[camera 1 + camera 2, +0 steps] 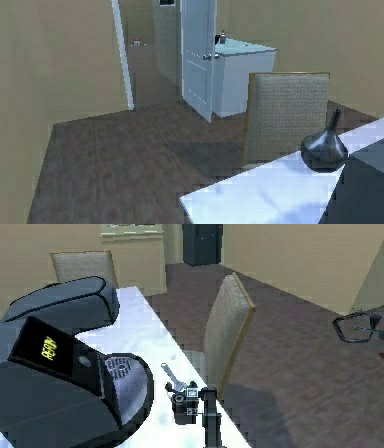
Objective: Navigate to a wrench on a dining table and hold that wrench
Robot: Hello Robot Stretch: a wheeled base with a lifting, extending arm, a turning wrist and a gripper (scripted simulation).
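**Arm side view.** My gripper [181, 397] shows against the white table [150, 324] at the picture's 6 o'clock. A small grey wrench [171, 376] lies on the tabletop at the gripper's 11 o'clock, close by it. I cannot tell how the fingers stand, nor whether they hold anything. A dark machine [60, 389] at 8 o'clock bears a yellow mark [47, 348] that reads "READY". A side chair [228, 329] stands at the table's edge.

**Forward view.** A dark vase [325, 148] sits on the table at 4 o'clock, with a woven-backed chair [285, 115] behind it. A white door [197, 55] is at 12 o'clock.
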